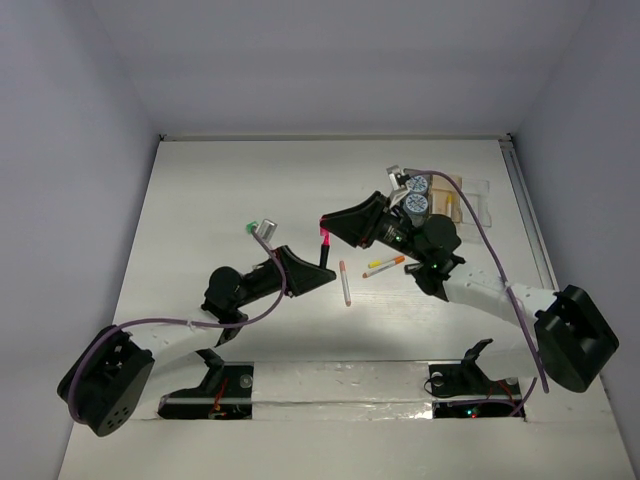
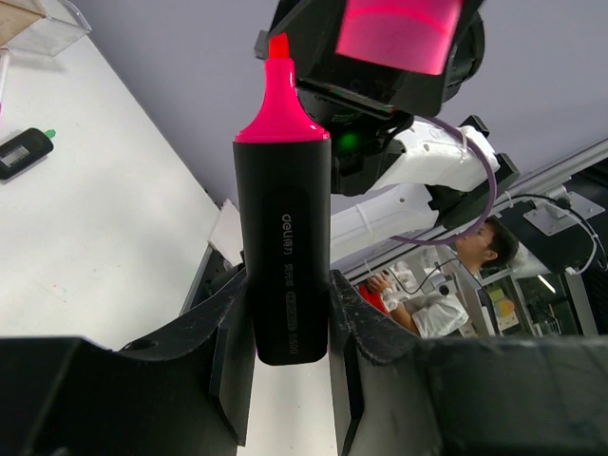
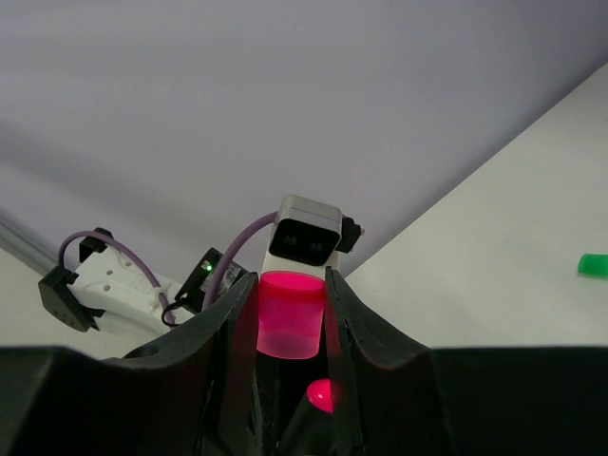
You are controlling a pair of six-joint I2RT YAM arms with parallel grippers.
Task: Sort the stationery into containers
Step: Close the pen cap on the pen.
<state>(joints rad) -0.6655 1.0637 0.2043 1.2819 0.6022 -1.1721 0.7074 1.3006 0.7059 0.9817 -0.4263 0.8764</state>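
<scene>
My left gripper (image 1: 318, 266) is shut on a black highlighter (image 2: 283, 237) and holds it upright above the table, its pink tip (image 2: 278, 57) bare. My right gripper (image 1: 331, 228) is shut on the pink cap (image 3: 290, 315), just above that tip and apart from it. The cap also shows in the left wrist view (image 2: 394, 28). A pink-white pen (image 1: 345, 283), a yellow pen (image 1: 379, 261) and an orange pen (image 1: 384, 268) lie on the table. Two blue-white rolls (image 1: 418, 196) sit in the containers (image 1: 470, 200) at the back right.
A black highlighter with a green end (image 2: 24, 150) lies on the table to the left; its green end shows from above (image 1: 251, 226) beside my left wrist. The right arm (image 1: 470, 285) reaches across in front of the containers. A clear tray corner (image 2: 47, 28) shows at the back right.
</scene>
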